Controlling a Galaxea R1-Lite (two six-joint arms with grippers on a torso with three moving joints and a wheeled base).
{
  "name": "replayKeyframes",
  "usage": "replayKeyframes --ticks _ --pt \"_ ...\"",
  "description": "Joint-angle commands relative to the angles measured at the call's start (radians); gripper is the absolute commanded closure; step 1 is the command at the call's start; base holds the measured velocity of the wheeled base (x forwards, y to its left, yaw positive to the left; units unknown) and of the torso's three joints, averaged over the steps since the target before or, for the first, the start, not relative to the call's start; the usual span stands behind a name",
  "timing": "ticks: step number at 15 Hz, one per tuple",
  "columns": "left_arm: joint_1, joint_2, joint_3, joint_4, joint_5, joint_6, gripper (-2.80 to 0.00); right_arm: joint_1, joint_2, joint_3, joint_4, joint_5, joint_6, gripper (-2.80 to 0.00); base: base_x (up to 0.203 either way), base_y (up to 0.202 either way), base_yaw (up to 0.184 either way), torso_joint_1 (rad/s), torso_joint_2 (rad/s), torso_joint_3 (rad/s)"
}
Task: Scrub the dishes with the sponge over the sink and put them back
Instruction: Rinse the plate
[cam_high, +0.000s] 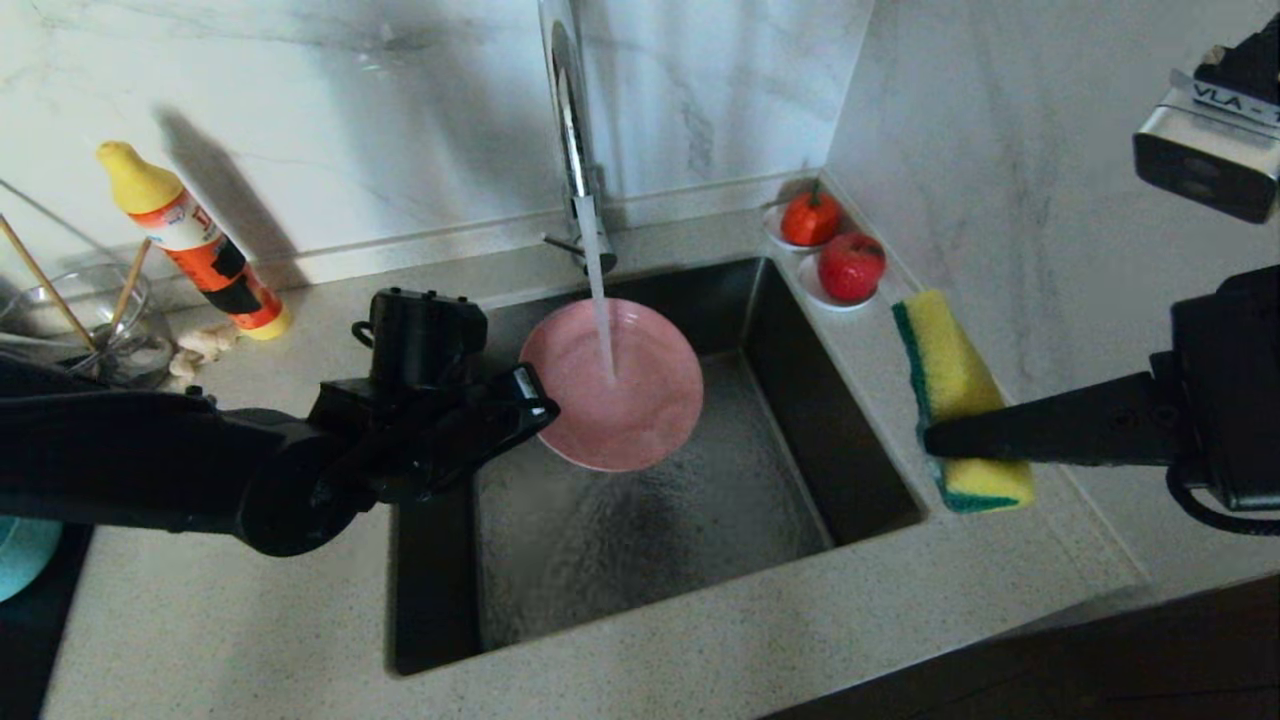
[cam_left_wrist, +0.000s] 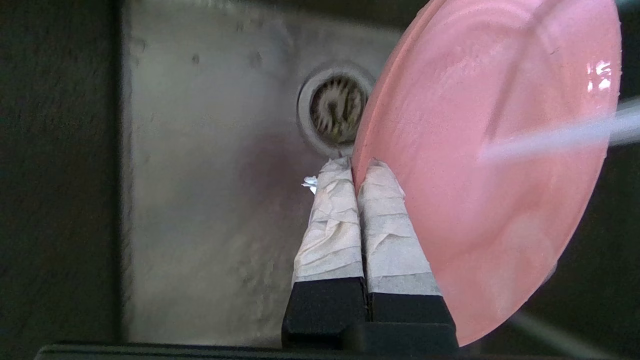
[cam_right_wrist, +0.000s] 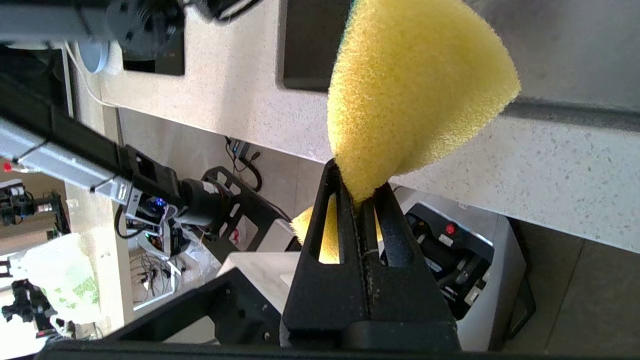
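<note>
My left gripper (cam_high: 535, 405) is shut on the rim of the pink plate (cam_high: 625, 400), holding it tilted above the sink (cam_high: 640, 560) with tap water running onto its face. In the left wrist view the taped fingers (cam_left_wrist: 335, 220) pinch the plate (cam_left_wrist: 490, 165) at its edge, above the drain strainer (cam_left_wrist: 332, 107). My right gripper (cam_high: 935, 440) is shut on the yellow sponge (cam_high: 955, 375), which it squeezes thin and holds above the counter to the right of the sink; the sponge (cam_right_wrist: 410, 90) bulges beyond the jaws. Chopsticks (cam_high: 45, 285) stand in a glass bowl at far left. A teal bowl (cam_high: 20, 555) peeks in at the left edge.
The chrome tap (cam_high: 570, 120) rises behind the sink with water flowing. A yellow-capped orange bottle (cam_high: 195, 240) stands on the counter (cam_high: 230, 620) at back left. Two white saucers with red fruit (cam_high: 830, 245) sit at the sink's back right corner, against the marble wall.
</note>
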Motion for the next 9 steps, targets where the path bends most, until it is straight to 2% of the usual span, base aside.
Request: replayKeyframes --ticks 1,9 --pt "0.004 0.033 -0.01 -0.011 0.0 -0.009 0.0 0.001 -0.013 0.026 0.003 0.004 0.003 0.0 0.0 0.0 0.0 0.0 0.0 0.0" --pt "0.003 0.017 0.051 0.009 -0.035 -0.006 0.0 0.002 -0.016 0.033 0.003 0.005 0.004 0.0 0.0 0.0 0.0 0.0 0.0 0.0"
